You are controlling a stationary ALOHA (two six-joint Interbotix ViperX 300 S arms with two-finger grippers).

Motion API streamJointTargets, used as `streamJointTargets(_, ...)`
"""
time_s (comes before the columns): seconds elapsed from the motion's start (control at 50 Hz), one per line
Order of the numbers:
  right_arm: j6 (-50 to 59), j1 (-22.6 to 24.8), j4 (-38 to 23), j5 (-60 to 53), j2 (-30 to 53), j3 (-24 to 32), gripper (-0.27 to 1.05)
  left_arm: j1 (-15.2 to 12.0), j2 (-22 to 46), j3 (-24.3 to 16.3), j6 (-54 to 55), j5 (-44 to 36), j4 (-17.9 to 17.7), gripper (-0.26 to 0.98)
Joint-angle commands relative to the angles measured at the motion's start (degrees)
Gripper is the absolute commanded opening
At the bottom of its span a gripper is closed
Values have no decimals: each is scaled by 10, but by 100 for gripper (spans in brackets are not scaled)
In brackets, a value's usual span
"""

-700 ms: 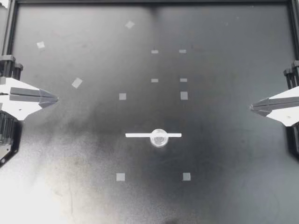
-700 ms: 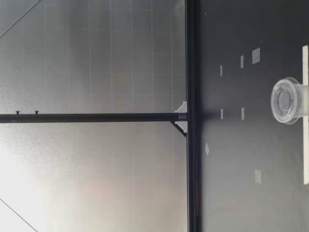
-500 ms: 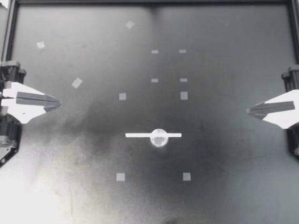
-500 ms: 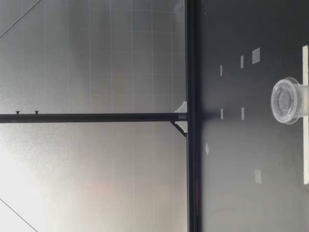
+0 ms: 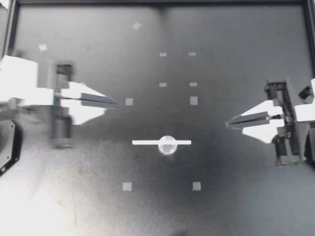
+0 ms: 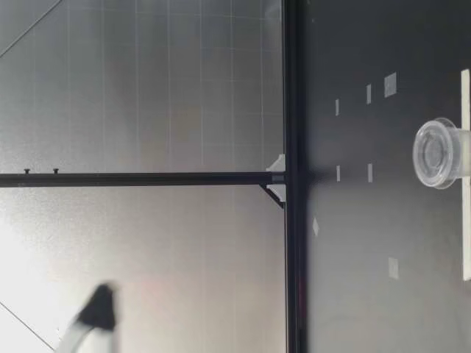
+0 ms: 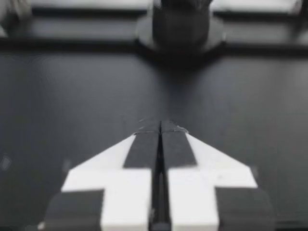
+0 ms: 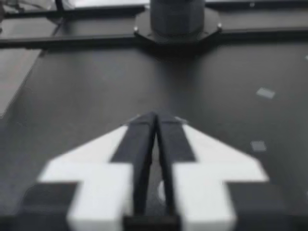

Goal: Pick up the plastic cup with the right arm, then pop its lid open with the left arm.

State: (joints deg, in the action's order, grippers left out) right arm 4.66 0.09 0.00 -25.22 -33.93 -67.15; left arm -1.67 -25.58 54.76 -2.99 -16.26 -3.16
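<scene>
A small clear cup (image 5: 168, 145) stands on a white strip (image 5: 145, 142) near the middle of the black table; the low view shows the cup (image 6: 436, 153) upright and empty. My left gripper (image 5: 116, 103) hangs to the cup's left and farther back, fingers pressed together, holding nothing (image 7: 160, 126). My right gripper (image 5: 228, 123) hangs to the cup's right, with a narrow slit between its fingers and nothing in it (image 8: 155, 118). In the low view a blurred gripper (image 6: 99, 309) shows high above the table.
Small grey tape squares (image 5: 129, 102) dot the table around the strip. A black rail (image 5: 157, 2) borders the far edge. Each wrist view shows the opposite arm's dark round base (image 7: 180, 24) at the table's end.
Both arms have swung in from the table's sides toward the middle, the left one farther. A gripper has come into the low view. The cup has not moved.
</scene>
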Motion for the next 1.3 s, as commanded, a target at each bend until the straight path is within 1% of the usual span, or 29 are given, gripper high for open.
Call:
streamJointTargets(0.0,24,-3,2,-51,35,-9,47,-2,39,-18,6,-8,-2,-4)
streamJointTargets(0.06,48,-3,2,-89,63,-21,58,-1,68,-19,11,-14,-3,-4)
streamJointTargets(0.12,69,-2,2,-119,91,-25,63,-1,96,-18,18,-33,-2,-4)
streamJointTargets(0.2,97,-2,2,-148,139,-22,64,-1,134,-18,29,-70,-2,-4)
streamJointTargets(0.34,131,-3,2,-167,235,4,65,4,190,-22,38,-121,0,-4)
streamJointTargets(0.5,153,-2,1,-187,330,44,65,23,247,-40,40,-131,-1,-4)
streamJointTargets(0.62,170,-2,1,-202,381,58,66,33,269,-46,40,-130,-1,-4)
streamJointTargets(0.72,181,-1,1,-202,405,64,68,38,281,-49,47,-133,0,-4)
streamJointTargets(0.9,190,0,1,-182,437,80,69,38,314,-53,53,-141,0,-4)
streamJointTargets(1.04,190,0,0,-156,454,98,69,37,339,-63,53,-153,0,-4)
streamJointTargets(1.28,189,0,0,-149,483,120,69,38,364,-76,53,-156,1,-4)
